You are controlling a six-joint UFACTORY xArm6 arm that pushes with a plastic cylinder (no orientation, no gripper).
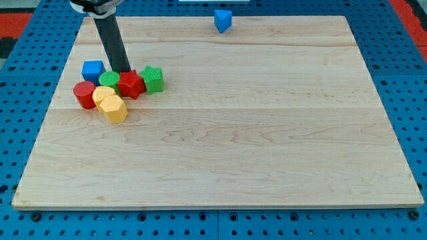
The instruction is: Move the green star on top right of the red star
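Note:
The red star (131, 85) lies in a tight cluster of blocks at the view's left. The green star (153, 79) touches its right side, slightly higher in the view. My tip (122, 71) stands just above the red star's upper left edge, between it and a green round block (109, 81). The dark rod (110, 40) rises from there toward the view's top left. The tip is left of the green star, with the red star between them.
A blue cube (93, 69) sits left of the tip. A red cylinder (85, 95) and two yellow blocks (103, 95) (115, 109) lie below the green round block. A blue block (223, 20) stands alone at the wooden board's (267, 133) top edge.

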